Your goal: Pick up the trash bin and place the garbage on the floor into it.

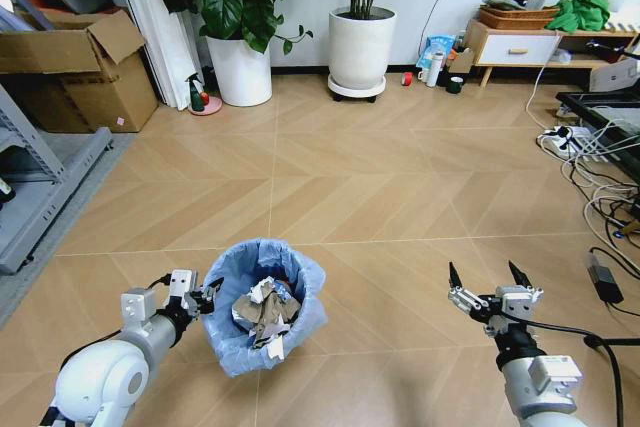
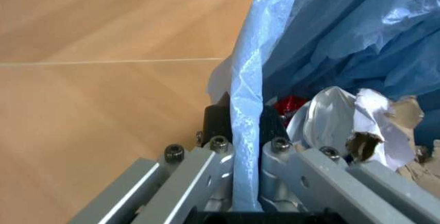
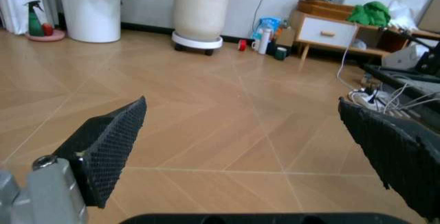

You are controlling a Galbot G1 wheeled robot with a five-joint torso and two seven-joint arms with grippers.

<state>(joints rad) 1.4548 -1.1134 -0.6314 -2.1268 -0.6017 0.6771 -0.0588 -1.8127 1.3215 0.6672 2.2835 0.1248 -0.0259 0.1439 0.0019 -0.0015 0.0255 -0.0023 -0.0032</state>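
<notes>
The trash bin sits in the lower middle of the head view, upright, its mouth facing up toward the camera and its long axis vertical. A crinkled light-blue bag lines it and ruffles out over the rim. Inside lies the garbage: crumpled white and brownish paper, and in the left wrist view a bit of red next to torn silver-white wrapping.

The left gripper is at the lower left of the head view, reaching to the bin's left rim. In the left wrist view its two dark fingertips stand close together with the rim of the bin and the blue bag pinched between them, one fingertip outside, the other inside the bin. The gripper is clamped on that rim.

The right gripper is at the lower right of the head view, well apart from the bin, over bare wooden floor. Its two black pointed fingers are spread wide, with nothing between them and nothing touching them; the right wrist view looks out between them across the floor.

Along the far wall, at the top of the head view, stand two white plant pots, a cardboard box at upper left and a low cabinet at upper right.
</notes>
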